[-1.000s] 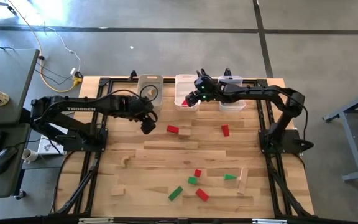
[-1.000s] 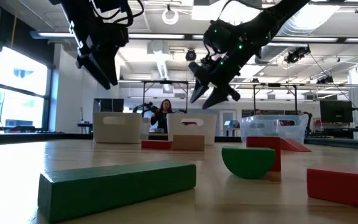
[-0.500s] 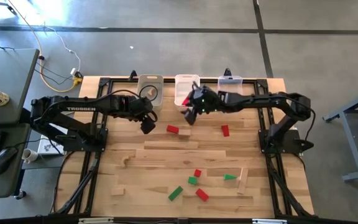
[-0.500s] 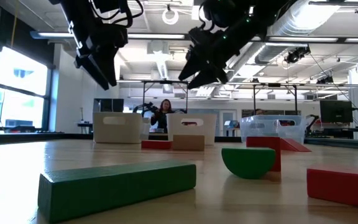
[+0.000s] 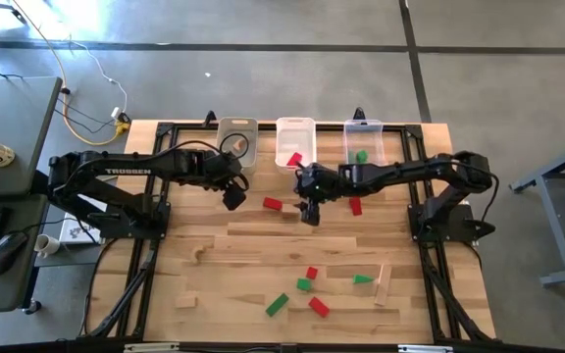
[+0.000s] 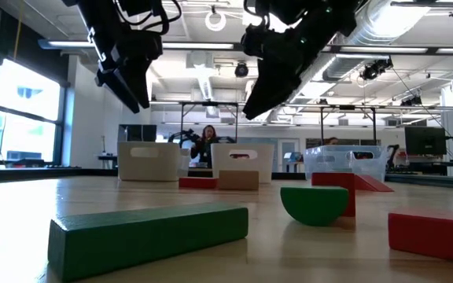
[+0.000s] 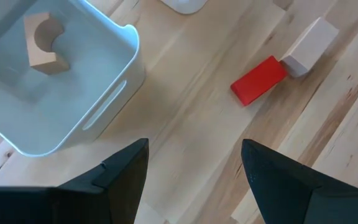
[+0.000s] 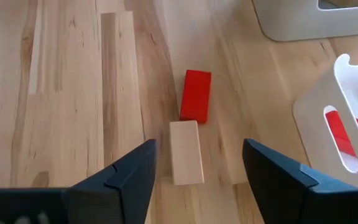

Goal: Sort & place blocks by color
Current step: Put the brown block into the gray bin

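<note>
Your right gripper [image 5: 309,212] hangs open and empty above the red block [image 8: 196,94] and the plain wood block [image 8: 186,160], which lie end to end. Choose one, center the jaws across it, then lower straight. The left gripper [image 5: 233,200] waits open near the bin [image 7: 98,106].

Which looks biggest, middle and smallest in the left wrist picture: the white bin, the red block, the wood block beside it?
1. White bin, easily the largest.
2. Plain wood block.
3. Red block, slightly smaller than the plain wood one; nearly alike.
</note>
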`<state>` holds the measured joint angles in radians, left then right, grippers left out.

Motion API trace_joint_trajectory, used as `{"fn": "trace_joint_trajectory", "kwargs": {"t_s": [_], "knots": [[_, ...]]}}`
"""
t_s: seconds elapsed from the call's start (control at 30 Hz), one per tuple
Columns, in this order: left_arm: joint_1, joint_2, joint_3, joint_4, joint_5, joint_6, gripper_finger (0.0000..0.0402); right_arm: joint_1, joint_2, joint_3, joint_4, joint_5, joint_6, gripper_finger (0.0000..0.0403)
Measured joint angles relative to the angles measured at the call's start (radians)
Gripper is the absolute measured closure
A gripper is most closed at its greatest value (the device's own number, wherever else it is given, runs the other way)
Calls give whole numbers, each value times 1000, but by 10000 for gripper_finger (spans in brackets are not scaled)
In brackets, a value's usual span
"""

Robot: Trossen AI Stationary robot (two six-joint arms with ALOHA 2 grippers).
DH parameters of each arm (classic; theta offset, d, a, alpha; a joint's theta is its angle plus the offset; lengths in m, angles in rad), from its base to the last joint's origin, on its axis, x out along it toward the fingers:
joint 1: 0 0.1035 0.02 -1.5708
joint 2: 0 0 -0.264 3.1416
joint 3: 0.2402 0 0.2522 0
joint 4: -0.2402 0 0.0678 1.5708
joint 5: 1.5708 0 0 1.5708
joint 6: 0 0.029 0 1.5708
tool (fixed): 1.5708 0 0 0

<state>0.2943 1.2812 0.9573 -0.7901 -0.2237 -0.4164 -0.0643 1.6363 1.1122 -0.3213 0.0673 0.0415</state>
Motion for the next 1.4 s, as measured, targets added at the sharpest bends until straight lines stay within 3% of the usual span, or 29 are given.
{"fn": "trace_joint_trajectory", "kwargs": {"t_s": [0.23,1.2,1.4], "knots": [[0,0,0,31,1,0,158,1,11,0,-1,2,-1,178],[-1,0,0,47,5,0,158,5,273,-1,100,-19,-88,179],[0,0,0,47,5,0,158,5,284,-1,112,-15,-43,215]]}}
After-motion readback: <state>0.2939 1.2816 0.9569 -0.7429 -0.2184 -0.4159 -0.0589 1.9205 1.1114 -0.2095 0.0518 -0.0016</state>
